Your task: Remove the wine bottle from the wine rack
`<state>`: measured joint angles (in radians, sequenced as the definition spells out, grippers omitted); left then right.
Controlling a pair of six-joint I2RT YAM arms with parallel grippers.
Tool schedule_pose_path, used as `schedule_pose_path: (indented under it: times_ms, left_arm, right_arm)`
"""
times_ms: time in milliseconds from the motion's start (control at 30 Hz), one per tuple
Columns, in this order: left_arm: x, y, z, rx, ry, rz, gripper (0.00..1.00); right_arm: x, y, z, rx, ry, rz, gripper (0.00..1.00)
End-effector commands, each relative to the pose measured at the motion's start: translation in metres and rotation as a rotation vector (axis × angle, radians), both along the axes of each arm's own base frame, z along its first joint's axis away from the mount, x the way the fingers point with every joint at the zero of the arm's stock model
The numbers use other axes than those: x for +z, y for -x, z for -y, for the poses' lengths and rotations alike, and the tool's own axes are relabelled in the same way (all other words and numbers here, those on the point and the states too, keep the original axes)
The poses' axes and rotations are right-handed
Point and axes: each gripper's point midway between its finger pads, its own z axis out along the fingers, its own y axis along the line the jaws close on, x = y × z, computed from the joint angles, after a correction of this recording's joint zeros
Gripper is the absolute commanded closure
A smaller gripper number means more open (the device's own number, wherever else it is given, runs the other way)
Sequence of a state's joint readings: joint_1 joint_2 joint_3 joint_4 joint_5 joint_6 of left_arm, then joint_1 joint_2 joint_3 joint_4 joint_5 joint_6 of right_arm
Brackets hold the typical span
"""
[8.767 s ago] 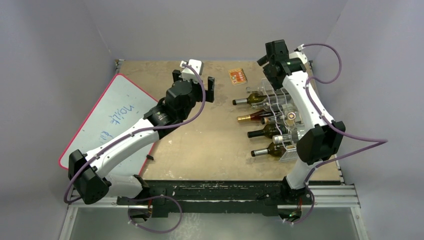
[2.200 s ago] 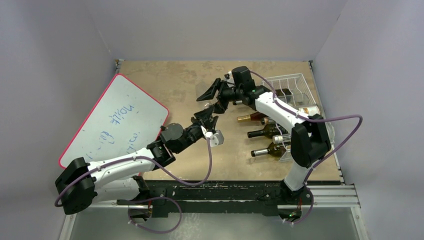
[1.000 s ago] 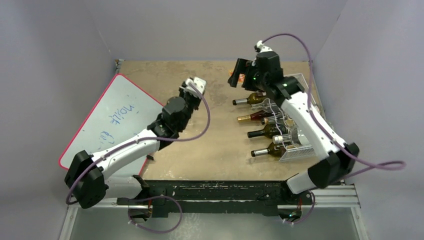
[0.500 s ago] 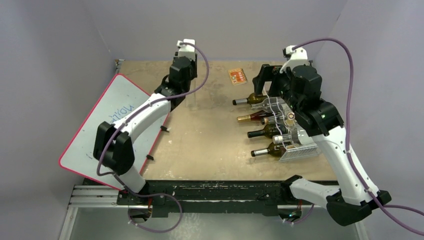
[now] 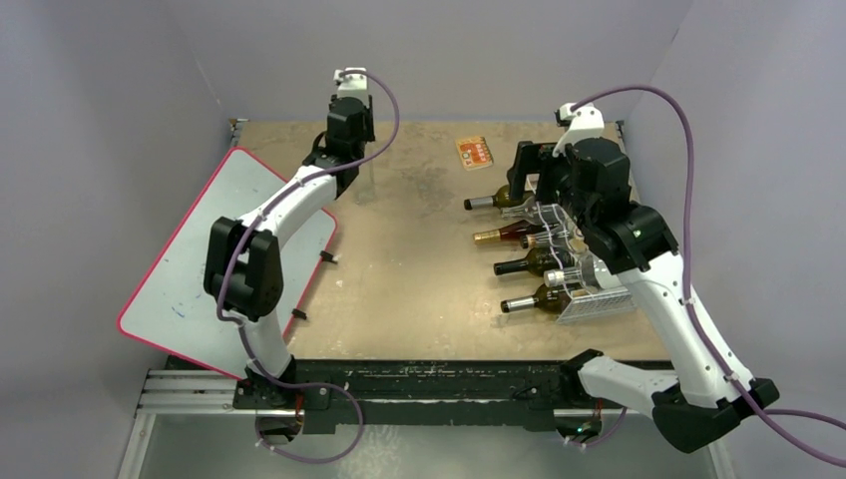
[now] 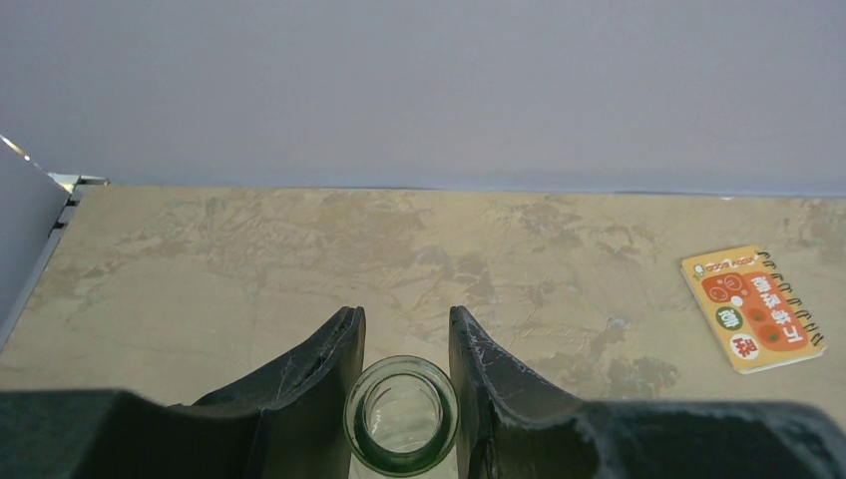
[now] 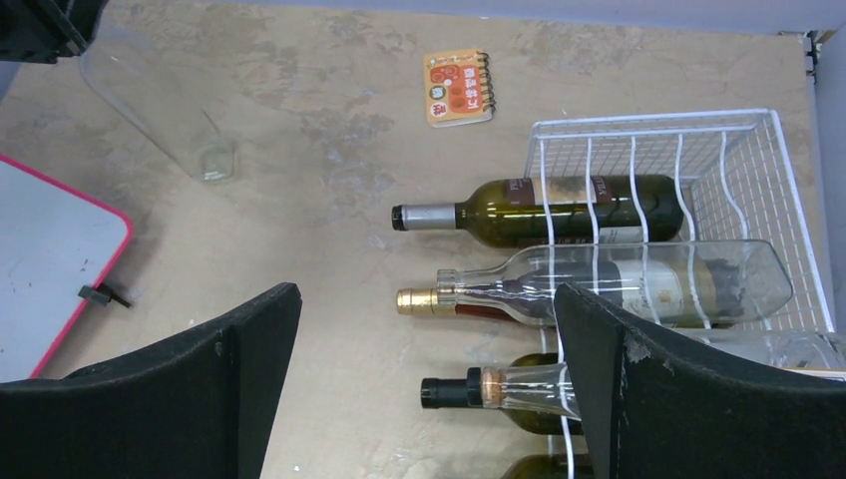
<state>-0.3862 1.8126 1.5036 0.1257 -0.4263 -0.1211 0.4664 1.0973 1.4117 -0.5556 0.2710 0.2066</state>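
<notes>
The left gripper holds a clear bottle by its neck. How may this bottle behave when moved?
The bottle is smooth glass, so it may slip in the left gripper. It looks empty, so probably light. Held only at the mouth, it could swing or tip.

Nothing here reads cleanly from where I stand. The notebook on the counter has an orange cover with white characters and small round badges. The script is probably Chinese, but it is hard to make out. The dark bottle carries a dark label with pale print, which is illegible.
</notes>
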Motion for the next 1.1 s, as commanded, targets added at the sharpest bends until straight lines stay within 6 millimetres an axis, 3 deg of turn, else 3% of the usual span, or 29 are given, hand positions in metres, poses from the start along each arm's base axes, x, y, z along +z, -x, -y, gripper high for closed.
schedule_pose_path:
  times_ms: [0,267,500,600,833,1067]
  left_arm:
    - [0.051,-0.014,0.002,-0.004,0.101,0.156,1.0]
    - [0.034,-0.013,-0.002,-0.003,0.088,0.13,0.98]
    - [0.032,-0.002,-0.008,0.006,0.071,0.125,0.44]
    - [0.03,0.001,-0.013,0.028,0.068,0.117,0.34]
    - [0.044,0.014,-0.022,0.054,0.067,0.118,0.27]
    - [0.084,0.039,-0.016,-0.023,0.128,0.153,0.24]
  right_arm:
    - [0.034,0.006,0.007,-0.003,-0.01,0.094,0.0]
    - [0.039,0.01,0.012,-0.018,-0.01,0.117,0.0]
    - [0.041,0.011,0.01,-0.007,-0.021,0.124,0.0]
    - [0.041,0.012,0.009,-0.002,-0.027,0.123,0.0]
    - [0.043,0.013,0.009,-0.002,-0.034,0.124,0.0]
    - [0.045,0.017,0.013,-0.01,-0.034,0.143,0.0]
